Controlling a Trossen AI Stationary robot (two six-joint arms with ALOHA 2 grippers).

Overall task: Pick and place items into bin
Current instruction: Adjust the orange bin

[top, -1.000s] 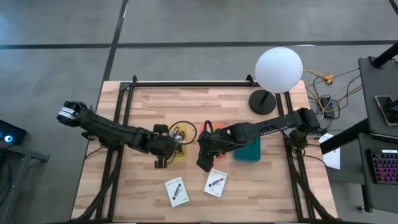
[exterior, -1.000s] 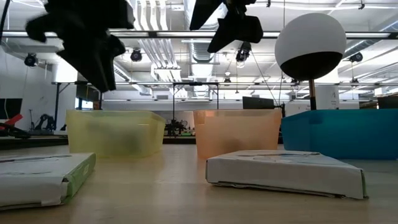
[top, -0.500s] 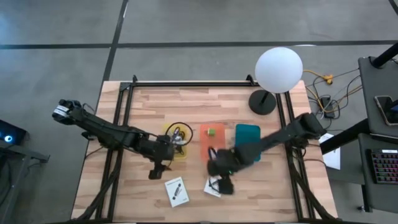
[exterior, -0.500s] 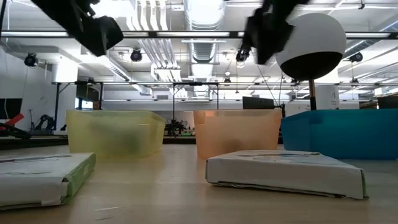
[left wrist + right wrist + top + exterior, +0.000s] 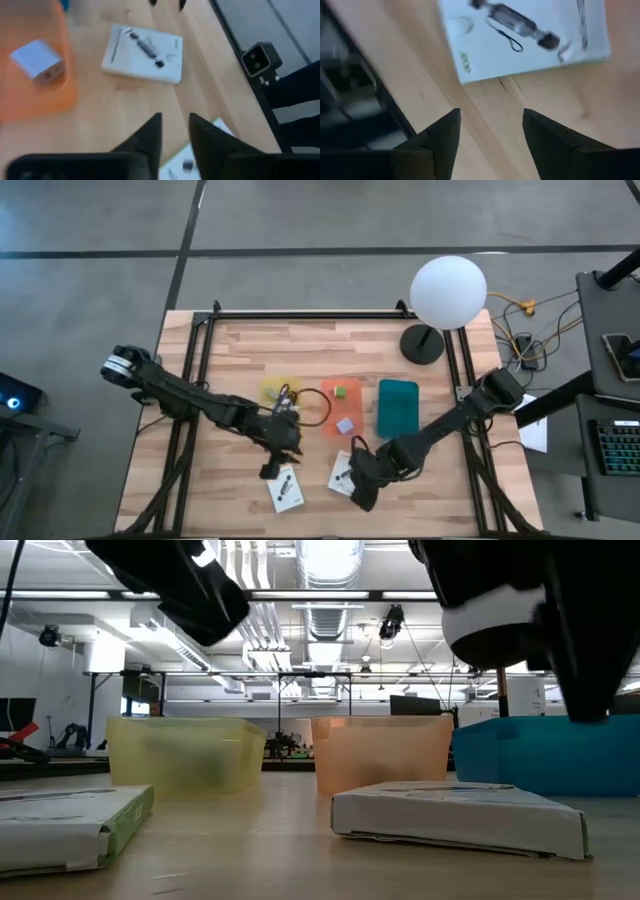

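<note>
Two white cards with dark print lie flat on the wooden table near its near edge: the left card (image 5: 286, 488) (image 5: 70, 825) and the right card (image 5: 348, 472) (image 5: 460, 815) (image 5: 142, 47). My left gripper (image 5: 270, 472) (image 5: 175, 125) hovers open well above the left card's far-left corner. My right gripper (image 5: 363, 500) (image 5: 490, 130) is open above the table at the right card's near-right corner; a white card (image 5: 530, 35) shows beyond its fingers. A green cube (image 5: 340, 392) and a small pale piece (image 5: 345, 425) (image 5: 37, 60) lie in the orange bin (image 5: 328, 420).
Three bins stand in a row mid-table: a yellow bin (image 5: 272, 392) (image 5: 185, 750), the orange one (image 5: 380, 750), and a teal bin (image 5: 398, 408) (image 5: 550, 755). A black cable loop (image 5: 313, 405) shows between the yellow and orange bins. A white globe lamp (image 5: 448, 292) stands at the far right corner.
Both grippers have left the bins and travelled toward the table's near edge. The left went from beside the yellow bin to above the left card. The right swung from over the orange bin past the right card to its near corner. The small pale piece now shows in the orange bin.
</note>
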